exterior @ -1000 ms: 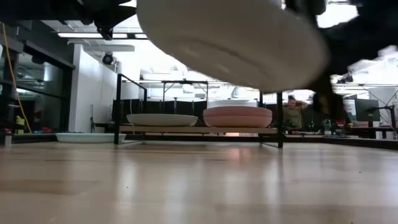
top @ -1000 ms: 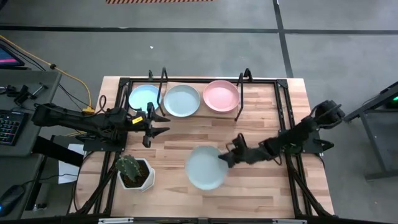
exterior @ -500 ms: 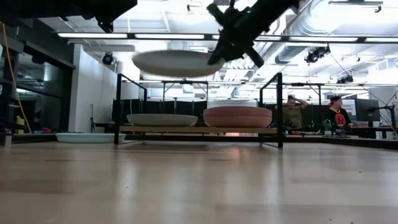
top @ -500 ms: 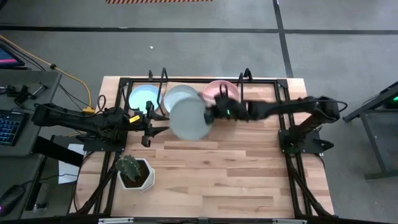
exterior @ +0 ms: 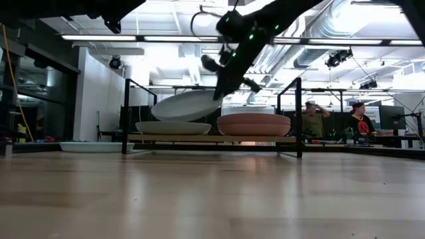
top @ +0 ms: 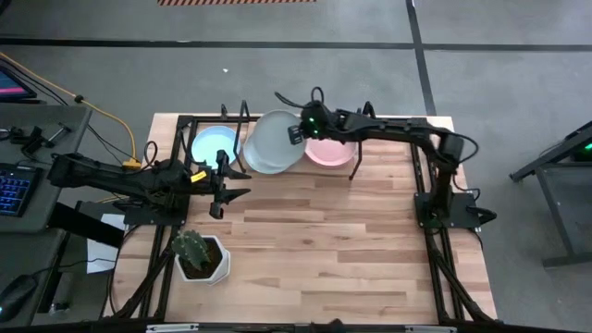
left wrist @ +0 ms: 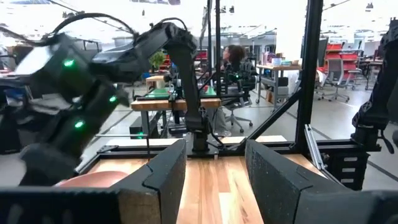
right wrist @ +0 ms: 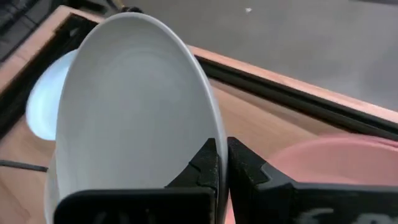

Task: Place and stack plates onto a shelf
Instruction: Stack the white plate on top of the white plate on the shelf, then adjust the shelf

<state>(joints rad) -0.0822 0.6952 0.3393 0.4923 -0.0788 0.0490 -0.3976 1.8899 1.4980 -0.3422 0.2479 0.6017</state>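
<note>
**Pale plate held tilted over the shelf's left plate**

The table (top: 305,250) is light butcher-block wood, ringed by a black tube frame (top: 421,176). At its far edge stands the shelf (exterior: 212,139) — a low light-wood plank with thin black uprights at each end.

My right arm reaches across the far side of the table. My right gripper (top: 298,130) sits above the shelf, between its left and right positions, with both fingers pinched on the rim of a pale mint plate (top: 277,139). In the right wrist view that plate (right wrist: 137,112) shows as a round, shallow, matte dish with a smooth rim, and my dark fingertips (right wrist: 208,163) close on its edge from either side. In the low view the held plate (exterior: 186,105) is tilted, its gripped edge high and its far edge low, just above the plate resting on the shelf's left half; I cannot tell whether the two touch.

On the shelf's right end lies a stack of two pink plates (top: 335,153). A light blue plate (top: 211,143) lies left of the shelf.

My left gripper (top: 229,183) waits over the table left of centre, near the shelf, fingers spread and empty. A white pot with a cactus (top: 196,252) stands near the table's front left.
</note>
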